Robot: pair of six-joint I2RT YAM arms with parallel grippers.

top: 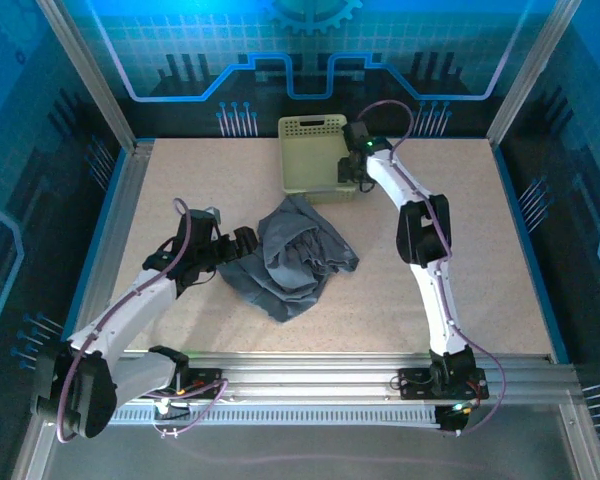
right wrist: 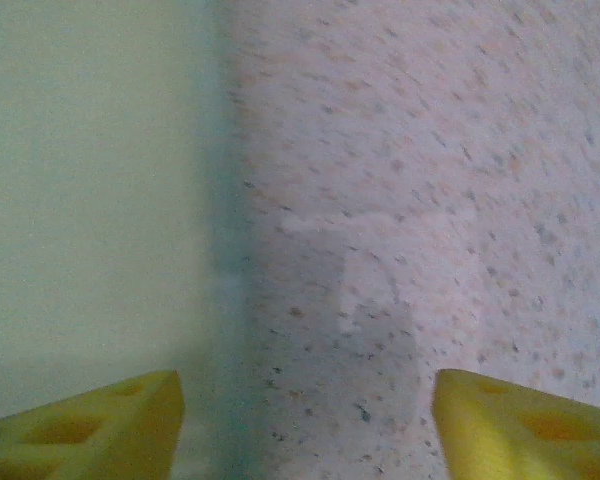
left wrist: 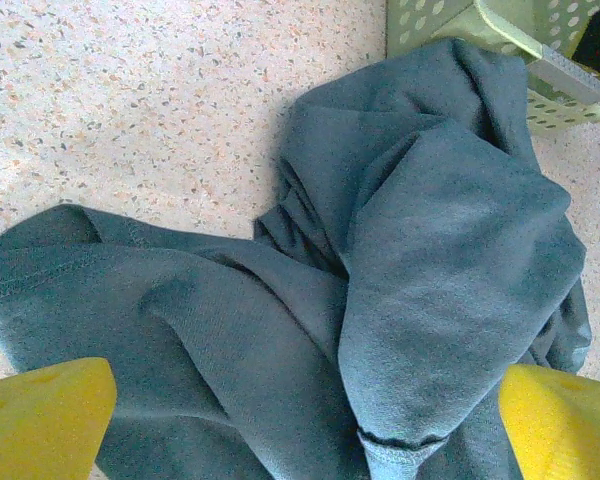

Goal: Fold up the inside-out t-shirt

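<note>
The inside-out t-shirt (top: pixel 298 255) lies crumpled in a dark slate-grey heap in the middle of the table. My left gripper (top: pixel 242 243) is well above the table at the heap's left edge and stands open. In the left wrist view, folds of the t-shirt (left wrist: pixel 400 280) lie between and beyond the wide-apart yellow fingertips (left wrist: pixel 40 415), with a hemmed edge near the bottom; my left gripper (left wrist: pixel 305 430) holds nothing. My right gripper (top: pixel 353 175) points down at the right side of the basket (top: pixel 310 125), away from the shirt. It is open (right wrist: pixel 305 430), its jaws either side of the basket wall's edge.
The pale yellow-green basket (right wrist: pixel 90 200) stands at the back of the table, its near corner (left wrist: pixel 500 40) just beyond the shirt. Speckled tabletop (right wrist: pixel 430 200) lies to its right. Metal frame posts and rails ring the table (top: pixel 180 180).
</note>
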